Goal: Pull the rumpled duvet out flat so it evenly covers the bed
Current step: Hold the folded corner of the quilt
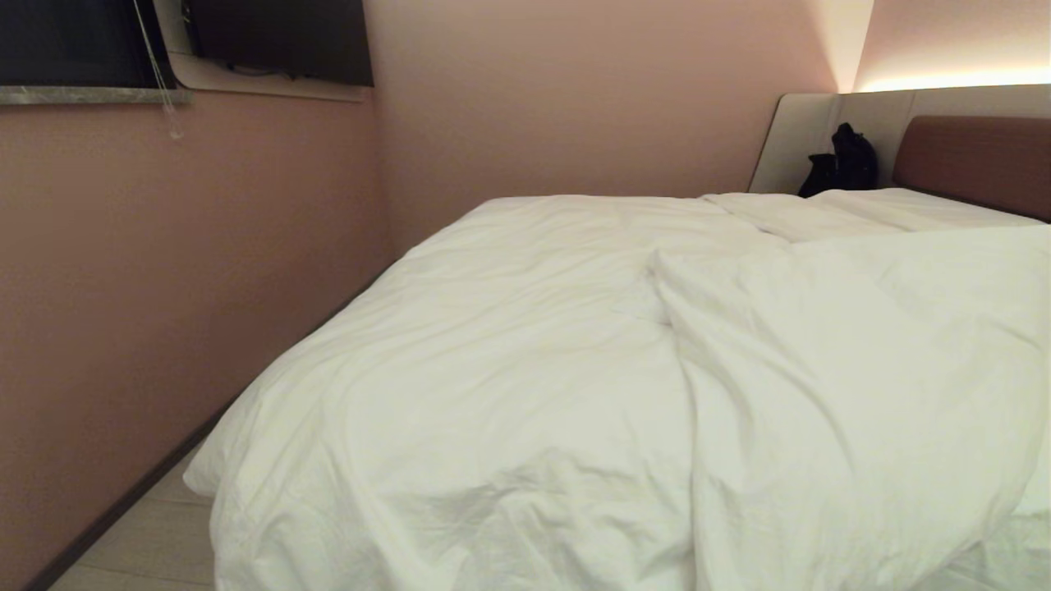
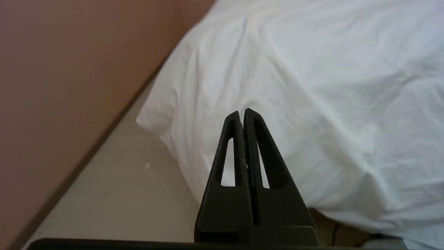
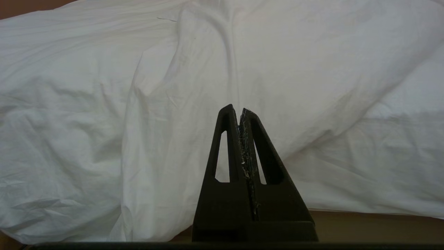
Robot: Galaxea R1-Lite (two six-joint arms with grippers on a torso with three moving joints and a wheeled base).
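Filling most of the head view, a thick white duvet (image 1: 525, 361) lies rumpled over a wide low bed (image 1: 977, 160) that runs from the lower centre of the frame up to a brown padded headboard at the upper right. A long raised fold (image 1: 669, 328) runs down the middle of the duvet, from just above the centre towards the lower edge, with the right-hand part lying heaped over the left, so the cover looks doubled up rather than spread evenly. At the lower left the duvet's corner hangs over the foot of the bed above a pale floor (image 1: 139, 542), close beside a pink wall (image 1: 164, 287). Flat white bedding lies at the upper right, and a black bag (image 1: 842, 160) rests against the pale grey side panel behind it. Neither arm shows in the head view. In the left wrist view, the left gripper (image 2: 242, 113) has its two black fingers pressed together on nothing, aimed at the hanging corner of the duvet near the wall; it does not appear to touch the cloth. In the right wrist view, the right gripper (image 3: 236, 109) is likewise closed and empty, pointing at the fold where it drops over the near side of the bed. Both seem poised at the near side edge because that is where the cloth can be seized and drawn flat; no grasp has been made yet.
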